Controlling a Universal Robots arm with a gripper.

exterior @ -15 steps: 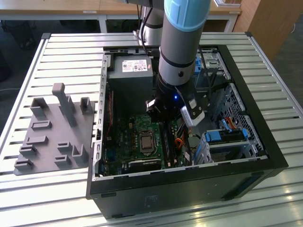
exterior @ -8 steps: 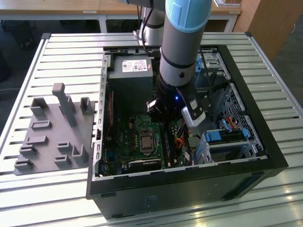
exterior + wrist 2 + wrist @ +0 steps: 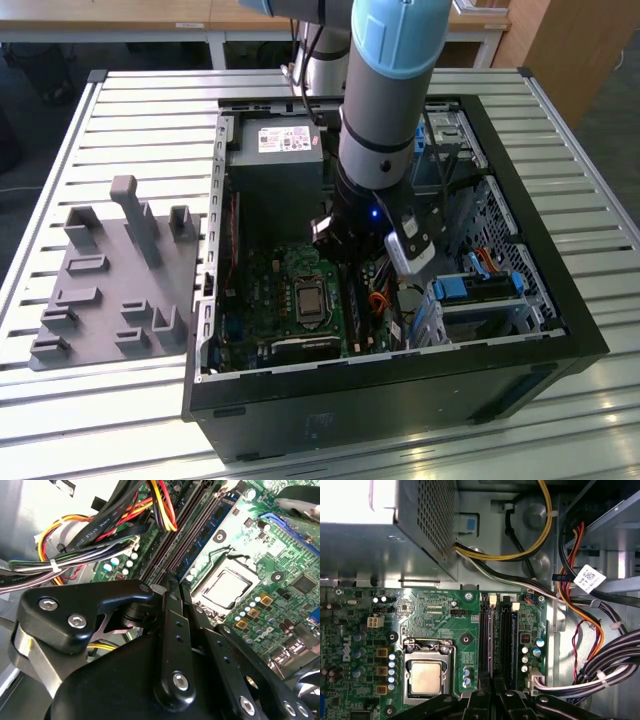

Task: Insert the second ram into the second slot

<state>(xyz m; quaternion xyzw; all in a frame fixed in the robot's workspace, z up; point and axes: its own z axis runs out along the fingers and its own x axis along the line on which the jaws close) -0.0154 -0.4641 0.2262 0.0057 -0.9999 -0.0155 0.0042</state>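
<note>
My gripper (image 3: 348, 258) is down inside the open computer case (image 3: 560, 330), over the motherboard's ram slots. In both wrist views its black fingers (image 3: 170, 630) stand close together, shut, with nothing visible between them, just above one end of the slots. A thin blue ram stick (image 3: 207, 530) sits edge-on in the slot nearer the CPU socket (image 3: 426, 675); which ram it is I cannot tell. The dark second slot (image 3: 505, 635) beside it looks bare. The gripper (image 3: 492, 680) hangs over the gap between the two slots.
A grey power supply (image 3: 275, 150) fills the case's far end. Cable bundles (image 3: 600, 670) run close beside the slots. Drive bays with blue latches (image 3: 465, 288) stand at the exterior view's right. A grey holder fixture (image 3: 110, 280) lies outside the case on the slatted table.
</note>
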